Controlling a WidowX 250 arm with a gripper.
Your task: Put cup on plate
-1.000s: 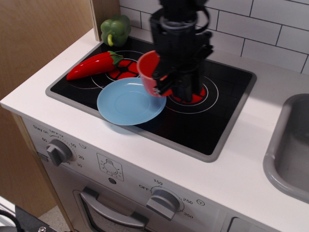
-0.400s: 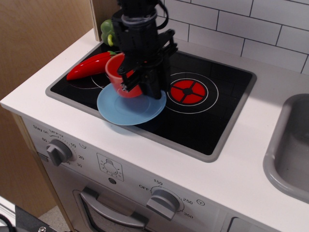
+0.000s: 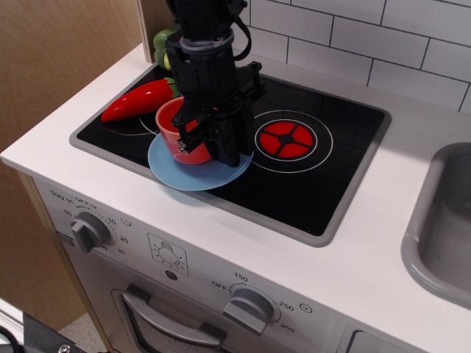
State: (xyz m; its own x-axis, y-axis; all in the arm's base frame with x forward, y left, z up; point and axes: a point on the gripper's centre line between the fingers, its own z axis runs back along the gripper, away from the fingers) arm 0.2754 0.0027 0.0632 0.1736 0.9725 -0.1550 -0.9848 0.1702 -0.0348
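Note:
The red cup (image 3: 179, 131) stands low over the light-blue plate (image 3: 173, 172) at the front left of the black stovetop; I cannot tell whether its base touches the plate. My black gripper (image 3: 197, 140) comes down from above and is shut on the cup's right rim. The arm hides the right part of the cup and the plate's middle.
A long red chili pepper (image 3: 137, 100) lies on the left burner behind the plate. A green bell pepper (image 3: 163, 38) sits at the back left, partly behind the arm. The right burner (image 3: 285, 138) is red and black. A grey sink (image 3: 441, 220) is at the right edge.
The gripper carried the cup left from over the right burner to above the plate, then lowered it onto or just above the plate.

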